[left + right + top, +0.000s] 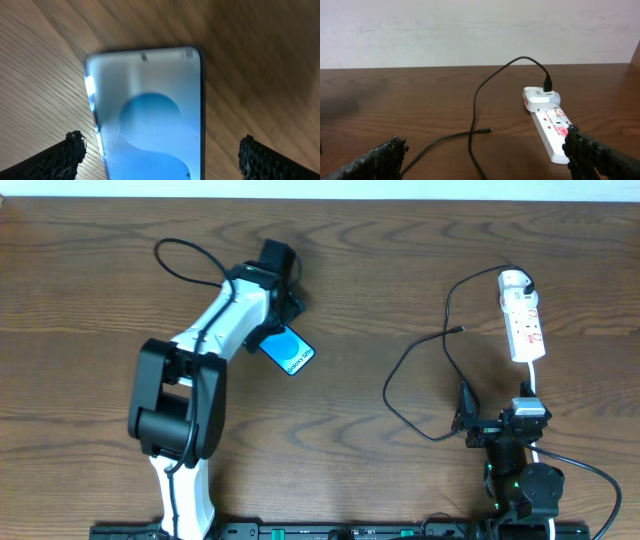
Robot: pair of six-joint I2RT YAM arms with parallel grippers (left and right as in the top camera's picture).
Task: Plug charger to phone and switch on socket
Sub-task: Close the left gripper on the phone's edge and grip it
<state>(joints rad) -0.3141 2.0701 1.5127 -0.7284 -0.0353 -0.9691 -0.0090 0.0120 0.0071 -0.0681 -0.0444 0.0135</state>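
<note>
Overhead. Brown wood-grain table. The far edge runs along the top of the view, and a black rail lies along the near edge. The left arm reaches diagonally to the far right. The left gripper hangs over the phone, which lies flat and askew, screen up, left of centre. There is bare wood on all sides of the phone. The socket lies lengthwise at far right, near the right edge, with a white adapter at its far end. The charger loops from the adapter toward the centre. Its plug tip lies free on the wood, well apart from the phone. The right gripper sits near the front edge, just short of the socket's near end. A wide bare stretch of table separates the two arms.

Left wrist. Blurred. The phone lies between the fingers with a gap on each side. The left gripper is spread wide and holds nothing.

Right wrist. The right gripper is spread wide and empty, well above the table. The socket is ahead and to the right, its near end just behind the right finger. The charger arcs up from the adapter and its plug tip rests on the wood ahead. A pale wall stands behind the far table edge.
</note>
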